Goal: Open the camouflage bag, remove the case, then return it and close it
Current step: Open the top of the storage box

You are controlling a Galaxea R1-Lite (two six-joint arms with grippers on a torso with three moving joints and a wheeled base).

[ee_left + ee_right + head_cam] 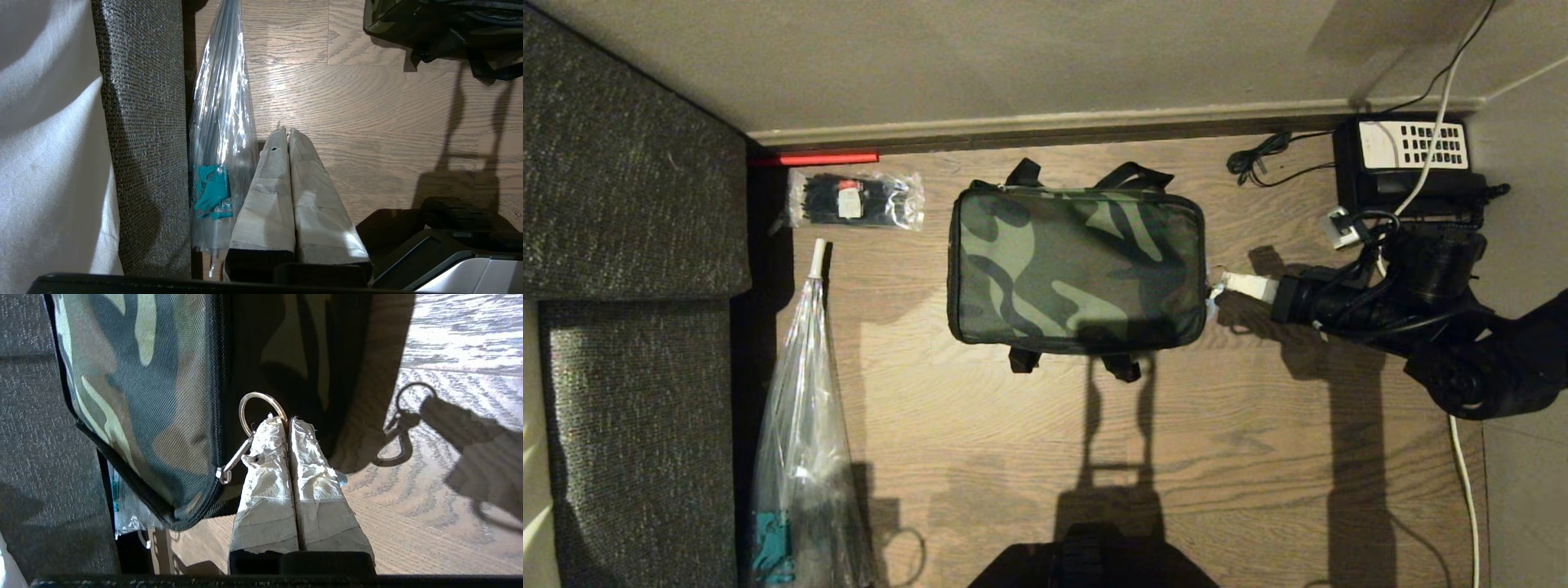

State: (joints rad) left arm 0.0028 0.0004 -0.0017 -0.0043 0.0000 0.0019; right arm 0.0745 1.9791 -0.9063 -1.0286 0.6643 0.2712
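Camouflage bag [1076, 268] sits zipped shut on the wood floor [1225, 457], centre of the head view, long side running left-right, black straps poking out at the far and near edges. Case not visible.

Right gripper [1223, 287] is at the bag's right end, arm reaching in from the right. Wrist view: its taped fingers [265, 473] are pressed together with no gap, tips at the metal ring [261, 410] of the clip that hangs off the zipper [218, 396] pull. The ring loops just past the fingertips and disappears behind them; it looks pinched between the tips, but the contact point itself is hidden. Zipper track runs closed along the bag's edge.

Left gripper [286, 132] is out of the head view. Its own camera shows it hanging over the floor beside a clear plastic-wrapped umbrella [220, 122], fingers closed tip to tip, holding nothing, well apart from the bag.

Around: grey sofa [621, 245] on the left, a clear pack of black cable ties [854, 200] left of the bag near the wall, a black telephone [1405, 163] with white keypad far right with cables.
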